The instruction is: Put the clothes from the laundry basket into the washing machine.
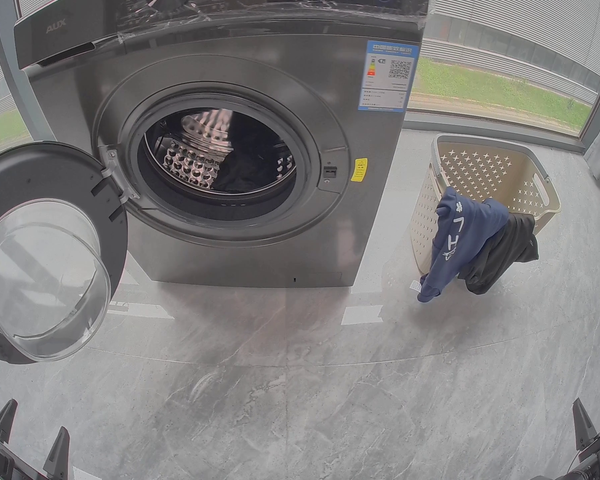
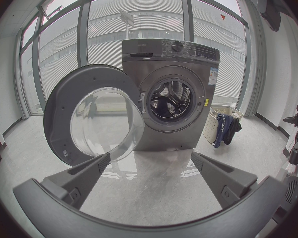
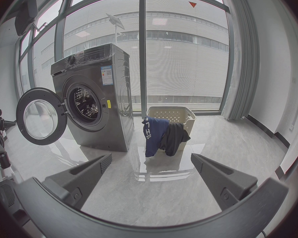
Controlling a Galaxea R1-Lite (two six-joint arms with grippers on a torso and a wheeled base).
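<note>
While I hold both arms low, L claw (image 2: 149, 156): fingers spread, nothing in it, over bare floor (image 1: 280, 395), pointing at the open washer door (image 1: 53, 175).
R claw (image 3: 150, 156): fingers also spread, empty. It points at the basket and is well apart from it.
Laundry basket (image 1: 480, 168): pale, perforated, on the floor just beside the washing machine (image 1: 260, 55), off its right side, by the window.
Blue top (image 1: 463, 235): draped over the basket's near rim, w/ a sleeve hanging down outside, nearly to the floor.
Dark garment (image 1: 507, 251): over the same rim, touching the blue top, edges overlapping.
Drum (image 1: 200, 148): mouth unobstructed, door swung wide to my left. Sth dark lies inside; can't tell what.
Handling (my guess): both pcs soft, light and floppy, so they'll sag & trail once lifted. Cloth looks grippy enough and nothing is fragile.
Grip pt (my guess): pinch the bunched cloth at the fold on the rim, not the dangling sleeve. R claw is nearer, so I'd use that.
Risk: the overlap may drag the 2nd pc off the rim. A trailing hem could snag on the door.
</note>
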